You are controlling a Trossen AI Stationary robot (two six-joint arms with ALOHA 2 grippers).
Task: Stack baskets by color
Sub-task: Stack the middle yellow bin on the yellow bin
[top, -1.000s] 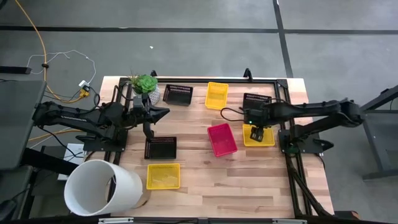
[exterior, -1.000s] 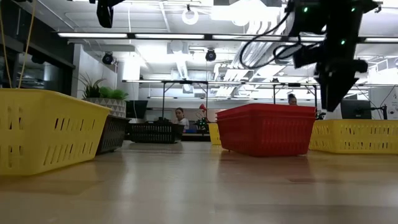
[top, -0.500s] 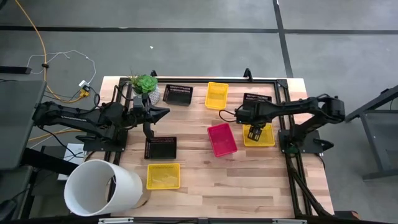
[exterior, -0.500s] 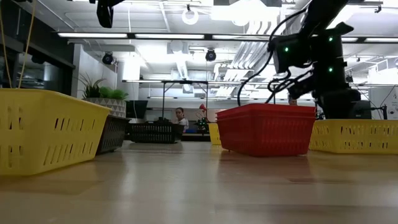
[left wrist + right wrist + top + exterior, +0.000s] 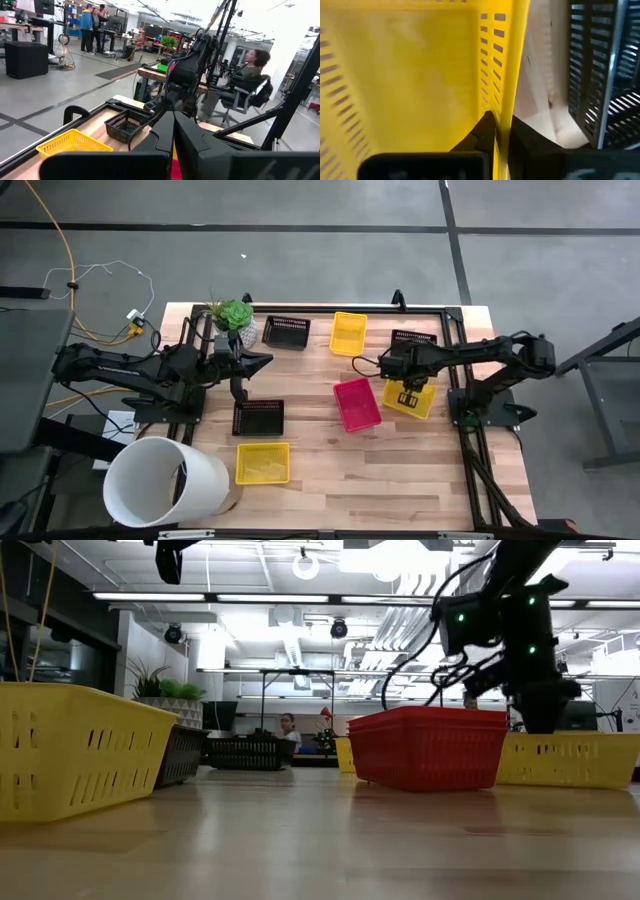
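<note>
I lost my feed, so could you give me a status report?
Right gripper shut on yellow basket wall. Left gripper shut, idle. Red basket alongside.

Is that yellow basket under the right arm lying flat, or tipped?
Lying flat, but askew. The right pincer is shut on the yellow basket wall, and in the low view the basket sits on the table.

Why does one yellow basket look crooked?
The right gripper is shut on the rim of that yellow basket, which sits askew beside the red basket. The other baskets lie straighter.
</note>
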